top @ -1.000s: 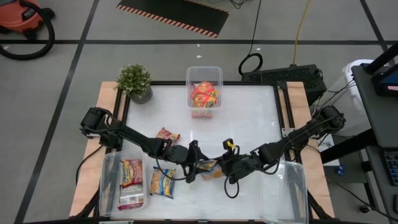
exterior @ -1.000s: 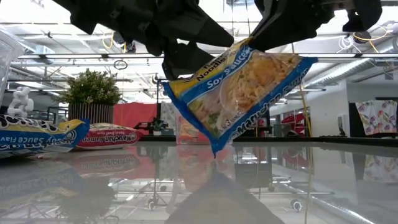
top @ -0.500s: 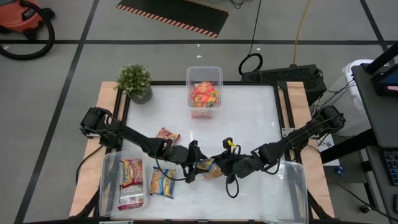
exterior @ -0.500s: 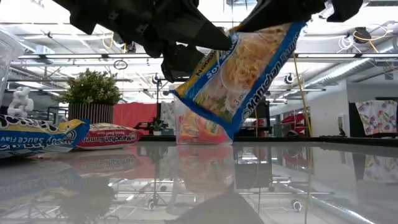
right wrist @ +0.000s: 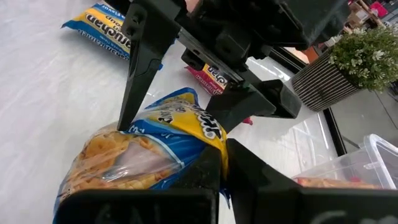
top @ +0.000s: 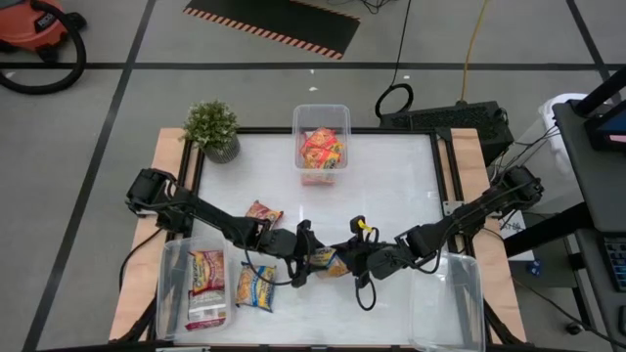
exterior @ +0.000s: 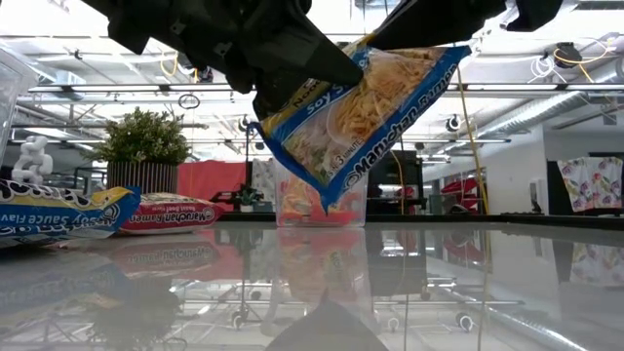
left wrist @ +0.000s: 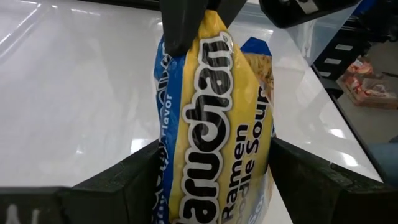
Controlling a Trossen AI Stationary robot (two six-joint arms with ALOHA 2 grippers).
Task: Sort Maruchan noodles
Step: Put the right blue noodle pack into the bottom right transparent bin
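Left side of the table [top: 391, 166]: a clear bin [top: 174, 293] at the front left corner holds a red packet and a red-and-white packet [top: 206, 288]. Just beside it on the table lies a yellow-blue packet [top: 255, 286], and farther back a red packet [top: 262, 212]. A potted plant [top: 212, 128] stands at the far left corner.

Centre: my left gripper [top: 305, 256] has its fingers [left wrist: 130, 180] spread apart on either side of a yellow-blue soy-sauce packet [exterior: 356, 117], which hangs tilted, clear of the table. My right gripper [top: 354, 256] is pinched together on one end of that same packet. Behind, at the far edge, a second clear bin [top: 321, 114] contains red-orange packets [top: 322, 149].

Right side: a third clear bin [top: 460, 298] stands at the front right corner.
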